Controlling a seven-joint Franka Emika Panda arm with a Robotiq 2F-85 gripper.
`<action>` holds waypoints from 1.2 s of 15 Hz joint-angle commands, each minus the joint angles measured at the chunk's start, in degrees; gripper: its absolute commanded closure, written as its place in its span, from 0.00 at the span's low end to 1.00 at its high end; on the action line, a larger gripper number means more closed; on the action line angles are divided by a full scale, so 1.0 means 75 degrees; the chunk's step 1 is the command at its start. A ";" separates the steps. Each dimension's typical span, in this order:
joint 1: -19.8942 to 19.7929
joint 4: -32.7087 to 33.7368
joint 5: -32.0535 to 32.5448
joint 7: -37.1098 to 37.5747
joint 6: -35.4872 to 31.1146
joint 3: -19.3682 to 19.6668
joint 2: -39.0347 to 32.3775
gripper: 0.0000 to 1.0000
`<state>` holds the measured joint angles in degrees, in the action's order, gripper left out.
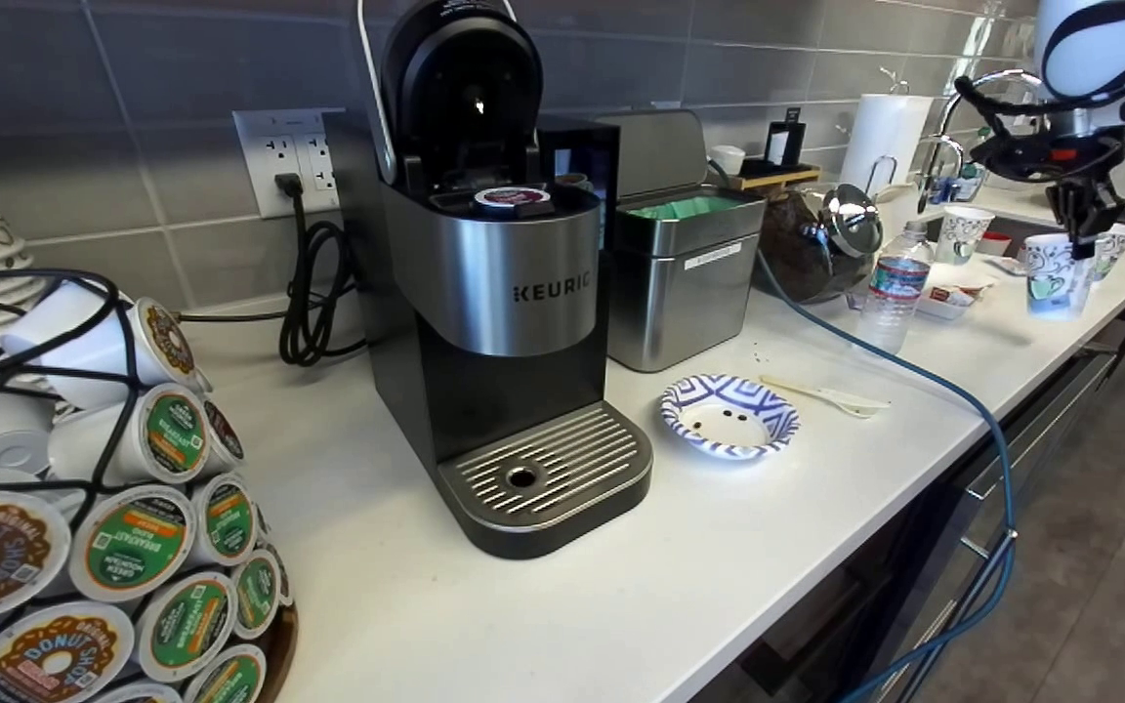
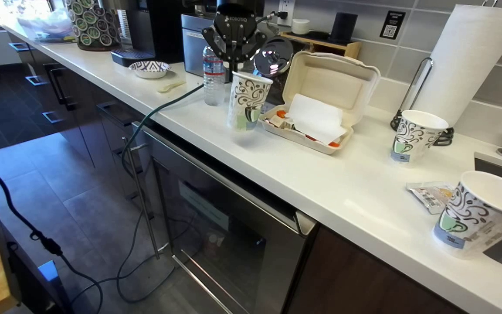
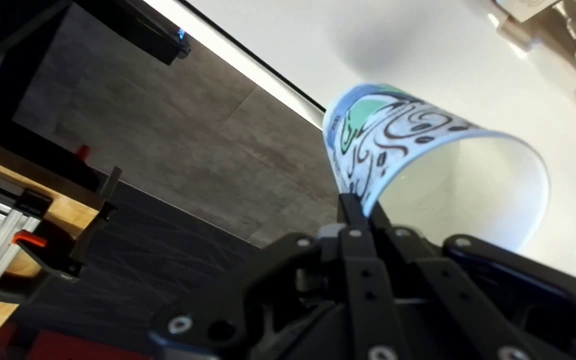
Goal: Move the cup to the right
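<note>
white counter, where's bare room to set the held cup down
For the cup, the counter is bare between the takeout box, packet and front edge; also between the pods and coffee machine. Crowded: around the water bottle, and beside the sink, where two other cups stand.

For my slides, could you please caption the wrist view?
Closed jaws pinch a patterned cup by its rim above the white counter, floor at picture left.

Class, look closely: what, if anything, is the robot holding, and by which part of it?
A patterned cup, held by its rim: the jaws pinch the wall there, one inside, one outside.
</note>
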<state>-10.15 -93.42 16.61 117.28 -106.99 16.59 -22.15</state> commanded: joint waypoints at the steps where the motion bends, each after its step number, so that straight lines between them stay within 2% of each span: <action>1: -0.0294 0.1289 -0.0764 0.0549 0.1015 0.0125 -0.0934 0.99; 3: -0.0526 0.1818 -0.1292 0.0660 0.1545 0.0134 -0.1260 0.99; 5: -0.0581 0.2098 -0.1270 0.0774 0.1613 0.0207 -0.1399 0.99; 6: -0.0505 0.1550 -0.1083 0.0520 0.1350 0.0160 -0.1097 0.96; 9: -0.0584 0.1875 -0.1108 0.0576 0.1413 0.0188 -0.1275 0.96; 14: -0.0578 0.1925 -0.1117 0.0630 0.1419 0.0185 -0.1315 0.96; 15: -0.0578 0.1925 -0.1118 0.0635 0.1419 0.0185 -0.1316 0.99; 18: -0.0794 0.1890 -0.1539 0.0619 0.0970 0.0127 -0.1314 0.99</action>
<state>-14.55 -79.48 7.74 122.04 -97.11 18.01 -31.80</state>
